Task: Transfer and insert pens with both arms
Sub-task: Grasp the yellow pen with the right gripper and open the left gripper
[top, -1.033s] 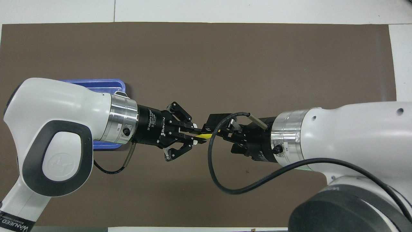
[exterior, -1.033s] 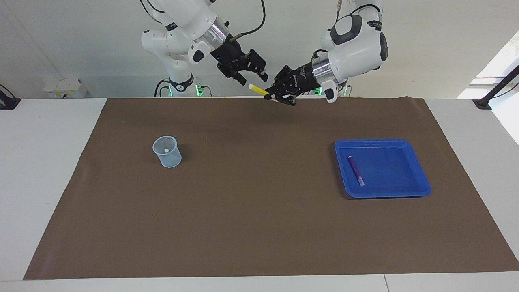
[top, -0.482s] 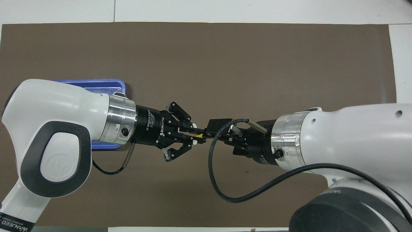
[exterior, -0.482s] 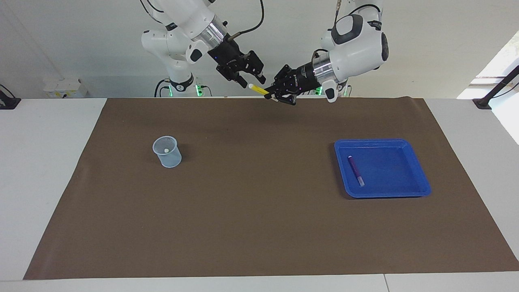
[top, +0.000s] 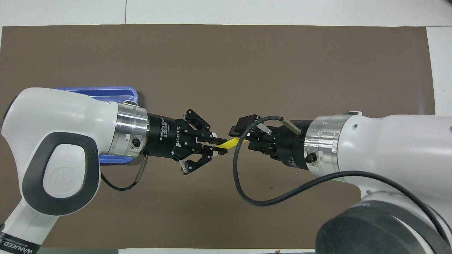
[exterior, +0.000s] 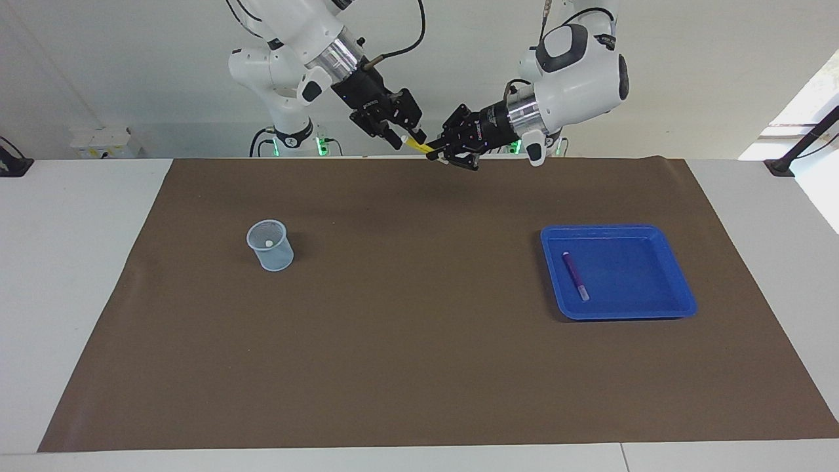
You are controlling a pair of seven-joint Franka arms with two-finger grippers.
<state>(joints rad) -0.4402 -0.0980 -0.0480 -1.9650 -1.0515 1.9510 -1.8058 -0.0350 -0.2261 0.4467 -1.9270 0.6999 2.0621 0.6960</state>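
Facing view: my left jaws (exterior: 440, 152) clamped on yellow pen (exterior: 419, 145), raised over brown mat (exterior: 406, 367). My right jaws (exterior: 405, 136) at pen's tip, grip unclear. Purple pen (exterior: 575, 276) in blue tray (exterior: 675, 288).

Overhead view: yellow pen (top: 231, 142) bridges both jaws.

White lettering reading "ROBOTIQ" and "2F Adaptive Gripper" ran along the black body of the left gripper (top: 220, 145). Part of "WANJEED" showed on the left arm (top: 53, 155) near its base.
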